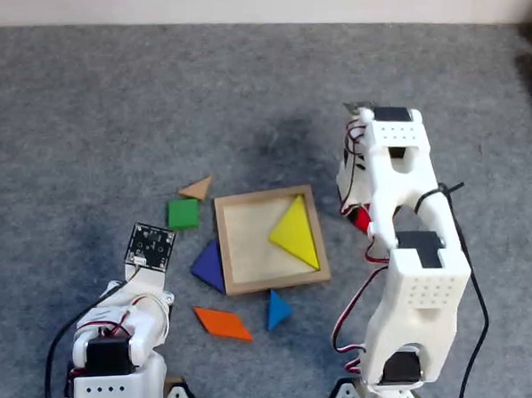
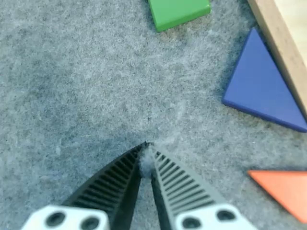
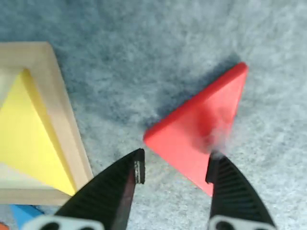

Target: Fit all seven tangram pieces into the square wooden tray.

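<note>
The square wooden tray (image 1: 226,255) lies mid-table with a yellow triangle (image 1: 296,233) in its right half. Left of it lie a green square (image 1: 183,212), a tan triangle (image 1: 197,187) and a dark blue triangle (image 1: 210,264). An orange parallelogram (image 1: 223,322) and a light blue triangle (image 1: 276,309) lie in front. My right gripper (image 3: 175,165) is open, its fingers straddling the near part of the red triangle (image 3: 201,124) on the carpet right of the tray (image 3: 62,110). My left gripper (image 2: 147,148) is shut on nothing, tips on bare carpet, with the green square (image 2: 177,12) and dark blue triangle (image 2: 261,91) beyond.
Grey carpet covers the table. The right arm's white body (image 1: 413,271) stands over the strip right of the tray and hides most of the red triangle (image 1: 362,219) from above. The left arm's base (image 1: 114,367) sits at the front left.
</note>
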